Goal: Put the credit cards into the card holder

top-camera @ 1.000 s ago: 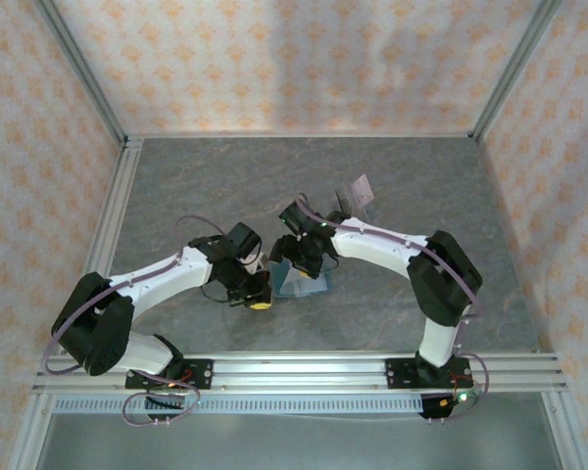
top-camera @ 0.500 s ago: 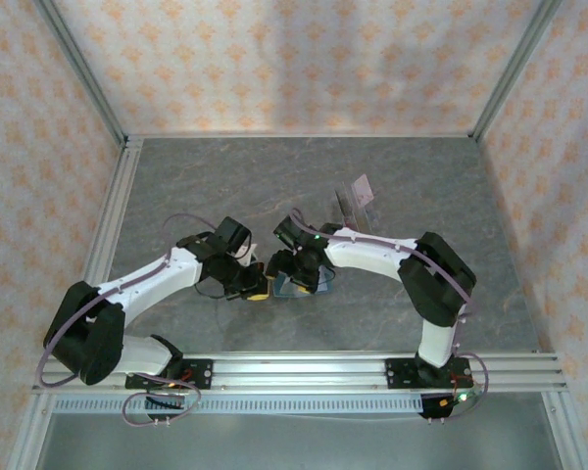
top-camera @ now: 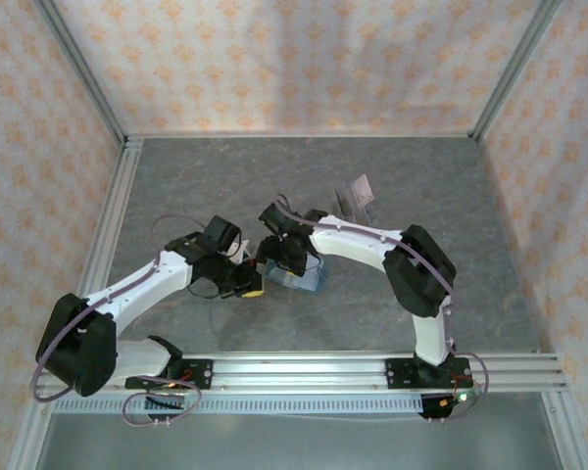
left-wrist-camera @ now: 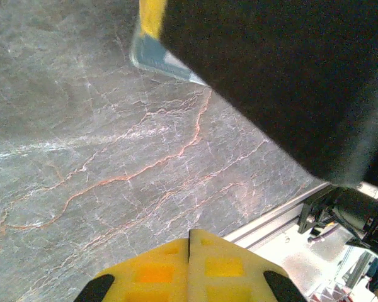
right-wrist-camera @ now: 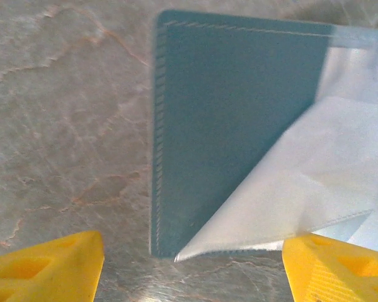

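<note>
The teal card holder (top-camera: 304, 280) lies on the table, spread open, with a pale inner flap (right-wrist-camera: 309, 170) folded across its teal panel (right-wrist-camera: 227, 107). My right gripper (top-camera: 280, 257) hangs over its left edge, open; the yellow fingertips (right-wrist-camera: 47, 264) stand either side of the holder's near corner, and the gripper's midpoint (right-wrist-camera: 192, 261) is just off that corner. My left gripper (top-camera: 252, 287) sits to the left of the holder, its pads (left-wrist-camera: 189, 267) shut with nothing between them. A pinkish credit card (top-camera: 365, 186) stands in a clear stand (top-camera: 349, 202).
The right arm's dark body (left-wrist-camera: 283, 75) looms close over the left gripper, with a corner of the holder (left-wrist-camera: 152, 55) under it. The metal rail (top-camera: 304, 370) runs along the near edge. Patterned walls enclose the grey table (top-camera: 176, 186).
Both grippers have shifted left and slightly farther from the rail. The right gripper now sits over the holder's left edge. The left gripper stays shut.
</note>
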Controlling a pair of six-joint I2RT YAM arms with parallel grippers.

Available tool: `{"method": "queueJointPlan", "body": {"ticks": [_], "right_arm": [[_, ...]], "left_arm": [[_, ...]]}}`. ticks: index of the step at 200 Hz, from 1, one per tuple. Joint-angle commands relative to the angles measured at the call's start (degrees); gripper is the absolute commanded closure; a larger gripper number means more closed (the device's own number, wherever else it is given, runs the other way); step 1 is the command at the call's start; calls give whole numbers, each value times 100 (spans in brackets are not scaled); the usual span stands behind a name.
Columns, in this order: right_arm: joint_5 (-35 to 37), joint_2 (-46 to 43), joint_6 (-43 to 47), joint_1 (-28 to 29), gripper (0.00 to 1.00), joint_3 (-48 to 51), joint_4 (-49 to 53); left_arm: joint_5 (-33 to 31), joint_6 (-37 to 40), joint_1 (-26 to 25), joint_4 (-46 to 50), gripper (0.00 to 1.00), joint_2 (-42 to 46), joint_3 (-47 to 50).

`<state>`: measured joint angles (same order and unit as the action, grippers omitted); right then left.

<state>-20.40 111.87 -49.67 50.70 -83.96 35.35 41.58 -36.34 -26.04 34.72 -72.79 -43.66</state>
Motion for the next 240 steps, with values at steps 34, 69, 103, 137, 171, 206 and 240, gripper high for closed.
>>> {"method": "queueJointPlan", "body": {"ticks": [34,69,103,137,171,206,240], "right_arm": [[755,688,866,24,29,-1193,1031],[946,853,1008,56,31,-1554,1461],[932,146,794,73,29,-690,1317],[593,-609,339,-75,32,739,456],[480,-1237,226,-136,32,1243,-8],[405,-1260,68,-366,55,1546,11],[476,-1109,40,-547,83,1697,-45]], "left_arm": [[45,8,113,130,100,270,210],[26,10,142,205,100,350,217],[-71,81,203,246,100,287,148],[43,215,216,214,100,26,-98],[187,419,159,295,100,-312,-385],[228,215,-164,84,100,-697,-730],[282,-174,-326,-281,100,-1215,-1043]]}}
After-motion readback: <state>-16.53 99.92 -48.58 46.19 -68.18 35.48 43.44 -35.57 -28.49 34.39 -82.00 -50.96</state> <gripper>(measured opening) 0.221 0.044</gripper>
